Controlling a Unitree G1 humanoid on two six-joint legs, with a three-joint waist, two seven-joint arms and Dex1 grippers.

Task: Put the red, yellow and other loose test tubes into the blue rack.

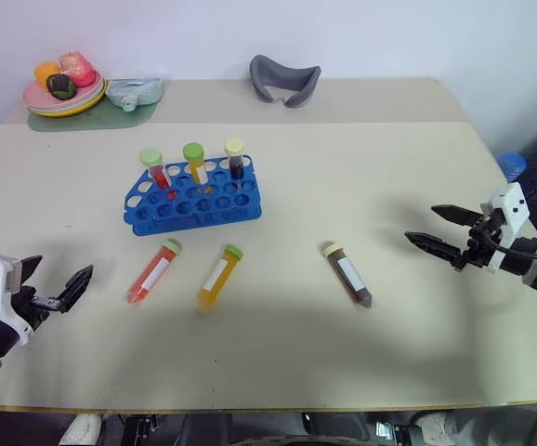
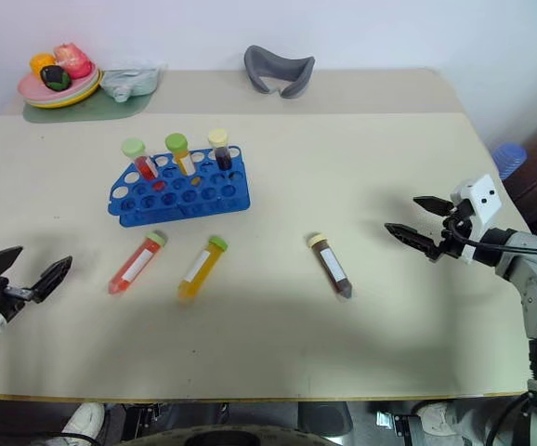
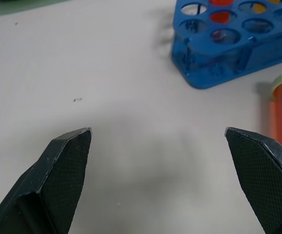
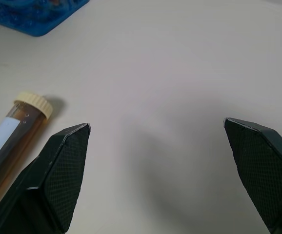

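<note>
Left eye view: left claw [image 1: 55,283], right claw [image 1: 443,230] wide apart, empty.

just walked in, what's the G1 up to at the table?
It is sorting test tubes into the blue rack, which already holds three upright tubes. Three more lie loose on the table in front of it: the red tube, the yellow tube and the brown tube. Nothing is being held: the left gripper and the right gripper are both open and empty, out to either side of the loose tubes.
</note>
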